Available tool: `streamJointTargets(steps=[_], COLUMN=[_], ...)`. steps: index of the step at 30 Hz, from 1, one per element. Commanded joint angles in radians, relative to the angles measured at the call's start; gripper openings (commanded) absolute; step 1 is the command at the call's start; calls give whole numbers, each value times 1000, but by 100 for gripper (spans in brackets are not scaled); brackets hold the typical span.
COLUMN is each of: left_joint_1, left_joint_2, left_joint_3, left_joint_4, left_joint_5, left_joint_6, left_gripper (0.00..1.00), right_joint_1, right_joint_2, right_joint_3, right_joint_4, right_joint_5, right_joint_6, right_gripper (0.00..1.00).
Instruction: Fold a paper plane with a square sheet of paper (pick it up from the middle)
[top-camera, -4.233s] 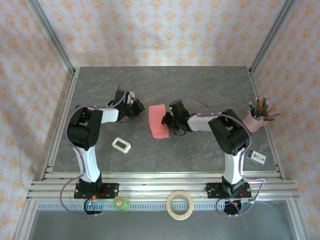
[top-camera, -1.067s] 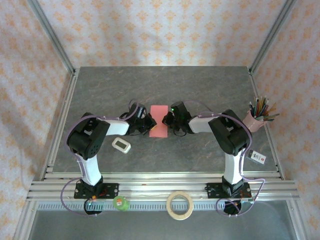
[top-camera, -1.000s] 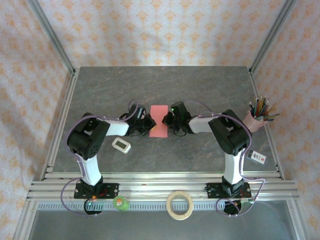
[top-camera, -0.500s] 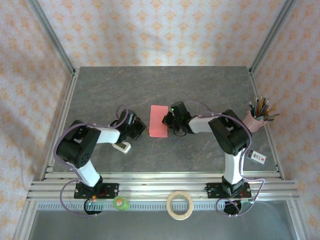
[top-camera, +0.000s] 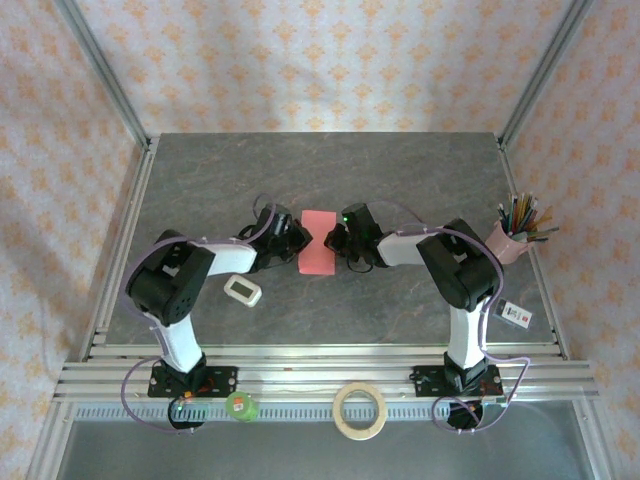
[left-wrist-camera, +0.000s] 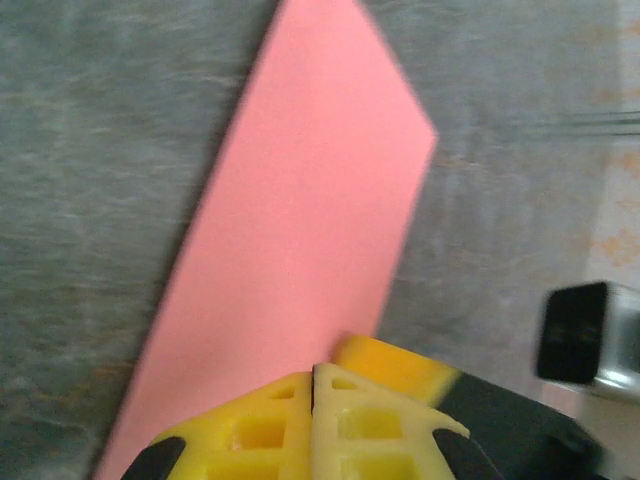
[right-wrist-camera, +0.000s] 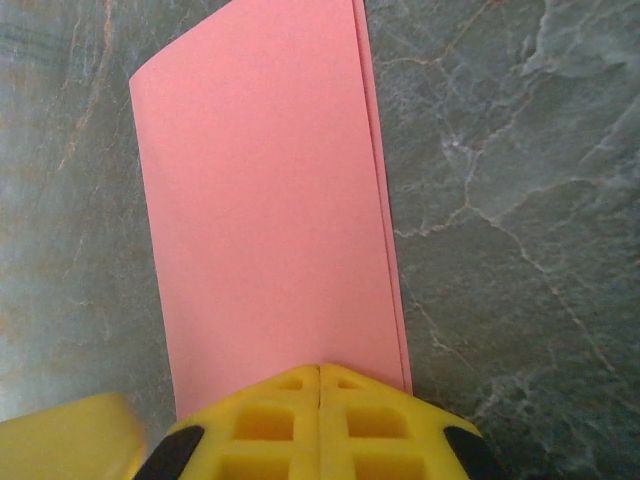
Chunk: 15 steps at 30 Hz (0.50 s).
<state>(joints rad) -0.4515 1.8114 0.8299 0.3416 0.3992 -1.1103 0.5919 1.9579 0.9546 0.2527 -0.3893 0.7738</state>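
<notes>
Top external view: folded pink paper (top-camera: 318, 243) lies flat mid-desk (top-camera: 420, 180).
Long axis: near to far, short ends facing the arms' bases and the back wall.
Left jaws: together, at its left edge.
Right jaws: together, at its right edge.

Camera positions: one fixed overhead, two wrist-mounted.
Top external: high, above and behind the arm bases, angled down and forward; far; takes in the whole grey table (top-camera: 400, 170) and the patterned walls (top-camera: 330, 60). Left wrist: rides the left gripper (left-wrist-camera: 313, 375), looks past its fingertips at the tabletop; very near, blurred. Right wrist: rides the right gripper (right-wrist-camera: 320, 372), same close downward look; sharp. Shared by all three: the folded pink sheet of paper (top-camera: 318, 255) at table centre, met from opposite sides by the wrist views.
</notes>
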Motion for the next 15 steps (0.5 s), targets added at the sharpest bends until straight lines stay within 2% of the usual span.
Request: streamJointTargets(steps=[1, 6, 10, 15], left_joint_1=[12, 60, 98, 88], left_joint_2=[45, 34, -48, -126], left_joint_3=[-6, -78, -95, -54], left_joint_4=[26, 32, -48, -116], left_joint_5=[-3, -15, -56, -23], left_joint_6=[-15, -9, 54, 96], left_gripper=[0, 0, 0, 0], right_joint_1=[-36, -38, -38, -38], right_joint_2=[152, 152, 154, 155], right_joint_3=[-91, -92, -90, -85], right_joint_4=[-313, -316, -317, -320], right_joint_5=[156, 158, 159, 159], right_joint_6=[-37, -45, -49, -51], right_gripper=[0, 0, 0, 0])
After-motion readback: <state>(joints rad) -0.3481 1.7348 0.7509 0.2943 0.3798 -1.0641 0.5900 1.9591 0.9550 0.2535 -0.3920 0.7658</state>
